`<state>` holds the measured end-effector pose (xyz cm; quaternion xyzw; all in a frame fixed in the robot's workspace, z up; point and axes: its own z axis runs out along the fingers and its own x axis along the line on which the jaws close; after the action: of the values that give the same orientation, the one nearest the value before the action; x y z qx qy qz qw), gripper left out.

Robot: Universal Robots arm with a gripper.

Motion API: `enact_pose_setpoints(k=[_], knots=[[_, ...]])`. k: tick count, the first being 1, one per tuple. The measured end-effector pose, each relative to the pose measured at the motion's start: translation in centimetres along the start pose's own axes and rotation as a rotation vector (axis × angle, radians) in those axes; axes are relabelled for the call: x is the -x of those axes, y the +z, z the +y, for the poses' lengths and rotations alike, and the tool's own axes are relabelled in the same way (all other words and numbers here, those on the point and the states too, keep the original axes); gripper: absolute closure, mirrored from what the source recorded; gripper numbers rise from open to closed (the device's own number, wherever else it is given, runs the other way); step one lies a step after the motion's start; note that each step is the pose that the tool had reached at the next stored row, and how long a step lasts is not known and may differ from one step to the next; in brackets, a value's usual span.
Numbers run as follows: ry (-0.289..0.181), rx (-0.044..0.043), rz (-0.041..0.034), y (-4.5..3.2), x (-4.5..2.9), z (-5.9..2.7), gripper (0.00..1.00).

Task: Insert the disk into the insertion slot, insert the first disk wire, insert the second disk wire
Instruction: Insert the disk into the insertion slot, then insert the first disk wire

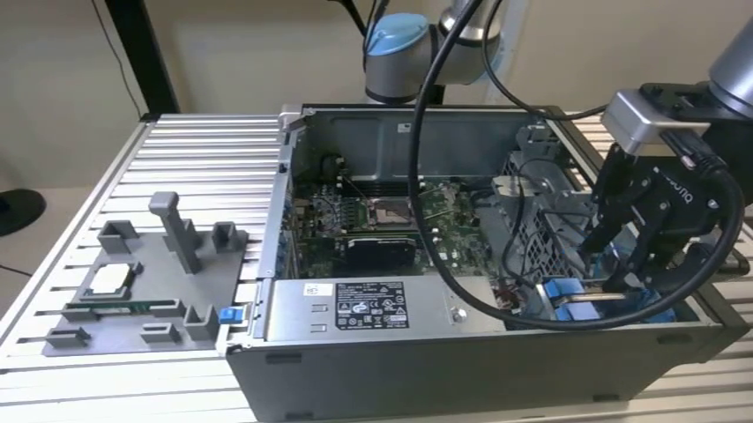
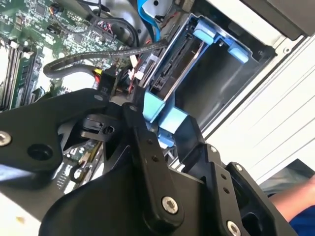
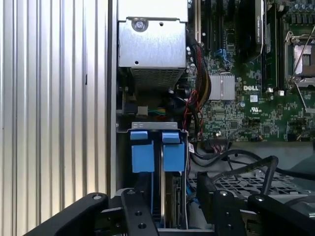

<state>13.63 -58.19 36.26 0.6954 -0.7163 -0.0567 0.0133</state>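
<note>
One open computer case (image 1: 471, 374) with one green circuit board (image 1: 389, 216) and one grey power box (image 1: 365, 308); one grey tray (image 1: 123, 313); two blue tabs (image 3: 142, 157); one black gripper (image 1: 615, 264).

A plain cream-beige wall (image 1: 235, 53) stands at the back, evenly lit. A black upright metal post (image 1: 144, 53) rises before it toward the exterior view's left. The bench is a silver ribbed aluminium tabletop (image 1: 200, 154) of parallel slats. Past its edge on that side lies pale floor (image 1: 48, 256) with a dark round object (image 1: 14, 211).
</note>
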Motion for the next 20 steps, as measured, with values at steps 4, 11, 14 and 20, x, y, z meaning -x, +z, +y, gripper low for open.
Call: enact_pose_setpoints(k=[4,11,14,20], knots=[[0.0,0.0001,-0.0014,-0.24,0.01,0.03,0.0],[0.001,0.0002,-0.0029,-2.81,0.17,0.29,0.0],[0.0,-0.0114,-0.0057,-3.02,0.24,0.32,0.0],[-0.002,-0.0359,-0.0079,-3.44,0.98,0.53,0.0]])
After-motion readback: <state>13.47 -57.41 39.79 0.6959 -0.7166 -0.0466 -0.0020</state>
